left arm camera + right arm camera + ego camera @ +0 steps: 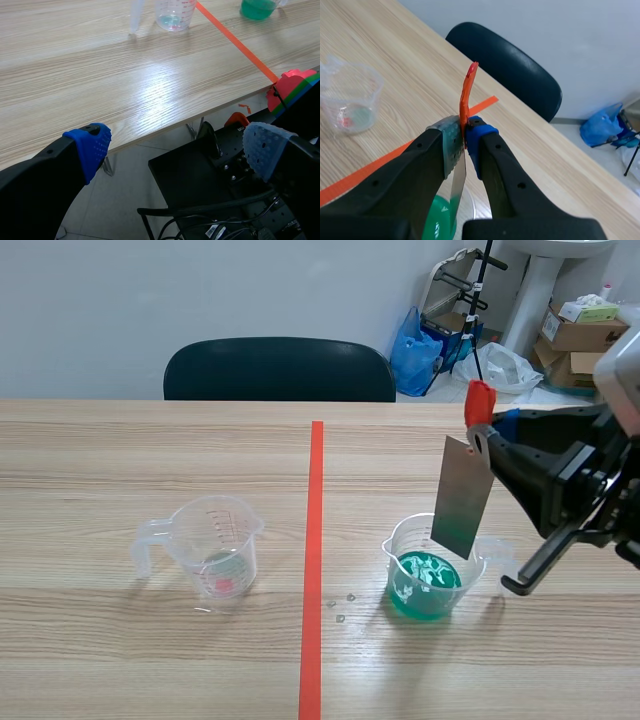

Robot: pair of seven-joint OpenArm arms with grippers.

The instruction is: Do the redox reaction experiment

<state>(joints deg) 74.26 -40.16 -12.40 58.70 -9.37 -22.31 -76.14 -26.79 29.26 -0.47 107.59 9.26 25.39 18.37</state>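
Observation:
My right gripper [485, 440] is shut on the red-tipped top of a thin grey metal plate [462, 498], which hangs down over a clear beaker of green liquid [428, 570] right of the tape line. The plate's lower edge sits at the beaker's mouth; I cannot tell if it touches the liquid. In the right wrist view the plate [459, 182] is pinched between my fingers, above the green liquid [437, 222]. A clear measuring cup [215, 548] with a little liquid stands left of the line. My left gripper [177, 145] is open off the table's near edge, holding nothing.
An orange tape line [313, 560] runs down the table's middle, with a few small drops [340, 605] beside it. A dark chair [280, 370] stands at the far side. Boxes and bags lie at the back right. The black robot base [210, 170] is under my left gripper.

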